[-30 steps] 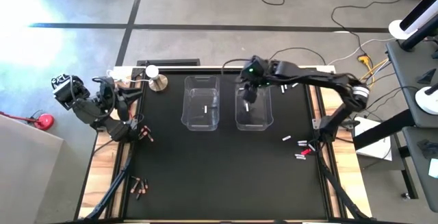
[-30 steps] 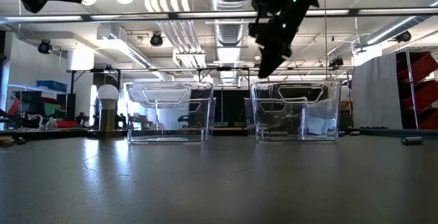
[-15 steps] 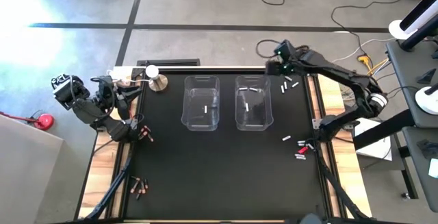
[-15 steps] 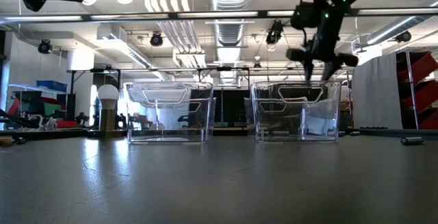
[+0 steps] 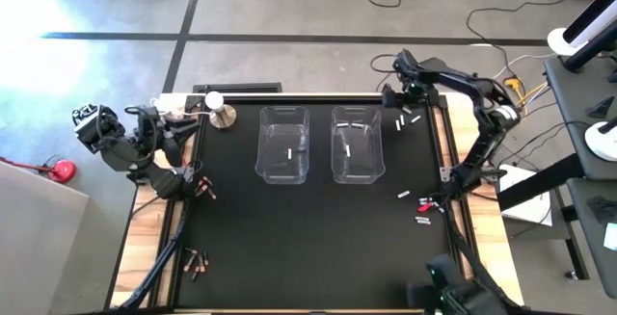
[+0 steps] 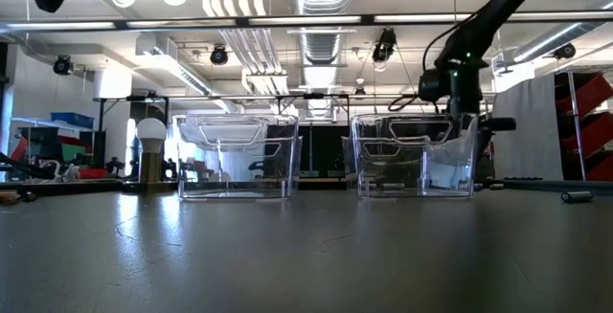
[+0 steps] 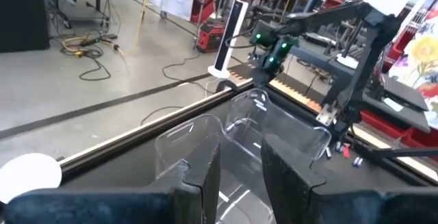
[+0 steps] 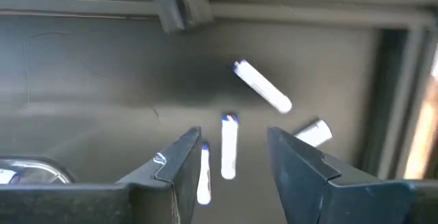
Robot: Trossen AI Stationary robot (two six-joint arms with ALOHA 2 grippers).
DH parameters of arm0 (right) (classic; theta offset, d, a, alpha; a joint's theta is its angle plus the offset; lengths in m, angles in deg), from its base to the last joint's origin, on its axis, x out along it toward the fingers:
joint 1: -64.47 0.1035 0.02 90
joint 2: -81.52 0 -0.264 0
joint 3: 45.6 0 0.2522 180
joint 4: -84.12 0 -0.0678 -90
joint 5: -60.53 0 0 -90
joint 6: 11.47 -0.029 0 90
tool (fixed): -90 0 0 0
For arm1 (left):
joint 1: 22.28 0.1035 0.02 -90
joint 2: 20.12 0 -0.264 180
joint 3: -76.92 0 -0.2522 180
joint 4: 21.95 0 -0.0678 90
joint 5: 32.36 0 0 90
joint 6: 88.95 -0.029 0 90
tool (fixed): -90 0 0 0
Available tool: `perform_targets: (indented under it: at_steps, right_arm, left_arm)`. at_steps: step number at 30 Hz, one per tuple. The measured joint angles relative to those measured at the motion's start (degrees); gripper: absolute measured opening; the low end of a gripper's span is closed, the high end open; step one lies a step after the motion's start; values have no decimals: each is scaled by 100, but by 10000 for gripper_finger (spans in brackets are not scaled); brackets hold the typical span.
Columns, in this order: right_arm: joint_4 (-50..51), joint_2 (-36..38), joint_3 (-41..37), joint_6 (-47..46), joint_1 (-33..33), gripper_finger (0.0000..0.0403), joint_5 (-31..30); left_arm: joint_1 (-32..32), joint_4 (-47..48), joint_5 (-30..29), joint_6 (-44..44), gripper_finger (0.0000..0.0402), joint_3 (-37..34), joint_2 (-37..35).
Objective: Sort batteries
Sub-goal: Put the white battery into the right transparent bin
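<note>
Now | right end effector (image 8: 229, 172) spread open | white batteries (image 8: 228, 146) on mat directly between and beyond its fingers

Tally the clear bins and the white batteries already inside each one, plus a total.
Clear bins: 2, the left bin and the right bin
Left-bin white battery: 1
Right-bin white batteries: 3
Total: 4 batteries binned, 6 items in all
</note>
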Motion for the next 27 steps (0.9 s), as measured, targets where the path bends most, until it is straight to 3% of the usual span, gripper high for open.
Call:
perform_targets:
  at_steps: [9,19,27]
  right_arm:
    - [324,-841,768,1344,-192,154,97]
    - [353,-1361,791,1418,-384,128,105]
    - [329,-1410,791,1525,-432,76,100]
  left_arm:
    - [-2,-293,-83,1,87,0,2]
    - [-1,-386,-246,46,87,0,2]
    - [-1,-389,-248,46,87,-1,2]
